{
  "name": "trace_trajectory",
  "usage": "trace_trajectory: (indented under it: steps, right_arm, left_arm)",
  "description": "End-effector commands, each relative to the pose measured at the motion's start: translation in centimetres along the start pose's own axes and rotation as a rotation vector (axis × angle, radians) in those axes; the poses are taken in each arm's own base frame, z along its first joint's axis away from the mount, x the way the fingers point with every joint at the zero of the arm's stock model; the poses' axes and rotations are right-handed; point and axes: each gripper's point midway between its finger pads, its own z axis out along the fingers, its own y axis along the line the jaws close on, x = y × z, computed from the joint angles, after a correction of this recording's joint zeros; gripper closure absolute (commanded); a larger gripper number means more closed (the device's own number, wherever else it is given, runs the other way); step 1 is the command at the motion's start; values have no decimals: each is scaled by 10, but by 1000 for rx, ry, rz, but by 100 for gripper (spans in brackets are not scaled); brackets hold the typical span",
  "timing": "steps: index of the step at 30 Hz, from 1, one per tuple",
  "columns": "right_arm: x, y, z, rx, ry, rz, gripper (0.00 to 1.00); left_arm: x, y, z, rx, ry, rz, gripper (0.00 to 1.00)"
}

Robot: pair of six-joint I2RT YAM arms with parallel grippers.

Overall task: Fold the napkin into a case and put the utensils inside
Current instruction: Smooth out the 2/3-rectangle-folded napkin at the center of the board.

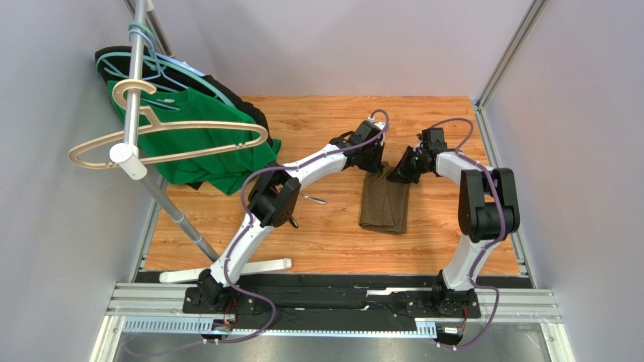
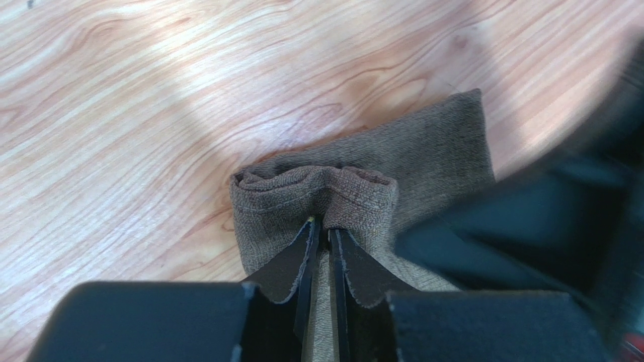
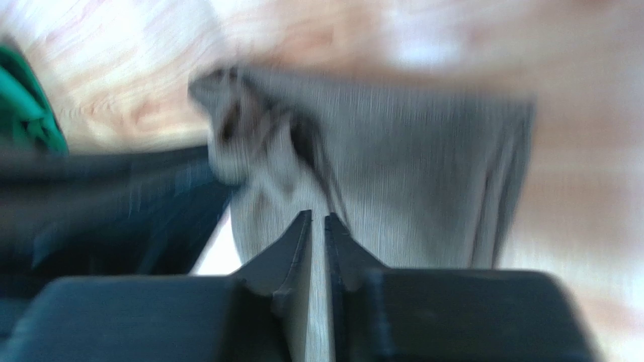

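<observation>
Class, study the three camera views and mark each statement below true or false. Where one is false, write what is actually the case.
1. The napkin lies folded into a narrow strip on the wooden table. True.
2. The left arm's jaws stand wide open over bare wood. False: they are nearly together, pinching a bunched fold of the napkin.
3. The green shirt lies spread flat in the middle of the table. False: it hangs from the rack at the left edge.
4. A utensil lies on the table to the left of the napkin, not inside it. True.
</observation>
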Motion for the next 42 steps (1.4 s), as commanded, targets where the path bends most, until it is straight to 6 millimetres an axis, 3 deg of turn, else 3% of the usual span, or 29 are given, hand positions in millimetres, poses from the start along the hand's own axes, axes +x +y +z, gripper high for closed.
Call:
trace_trajectory:
  steps: [1,3,9,23,28,34,35,36,42]
  right_arm:
    - [18,13,-34,-39,-19,-22,80]
    - [40,6,-42,-25,9,-47,67]
    - [83,-1,-53,-13,51,-96,58]
    - [91,-24,-29,86,81,-173,55]
    - [92,-15,-22,71,82,-183,61]
    - [89,-6,-23,50,78,-155,83]
    - [91,-2,-23,35,87,-150,93]
    - [91,1,-25,23,88,-142,98]
    - [104,27,-39,-97,128,-62,100]
  left_arm:
    - [-9,-2,-2,-11,-19,21,82]
    - [-9,-4,-5,-7,-14,25,82]
    - [-7,-9,-9,24,-4,9,82]
    - [2,-15,-8,63,30,2,82]
    - [3,-15,-9,64,29,-7,82]
    - [4,-15,-10,57,24,-22,83]
    - [4,-14,-11,54,24,-22,83]
    - [3,-13,-12,53,19,-24,83]
    - [2,-12,-16,42,10,-15,83]
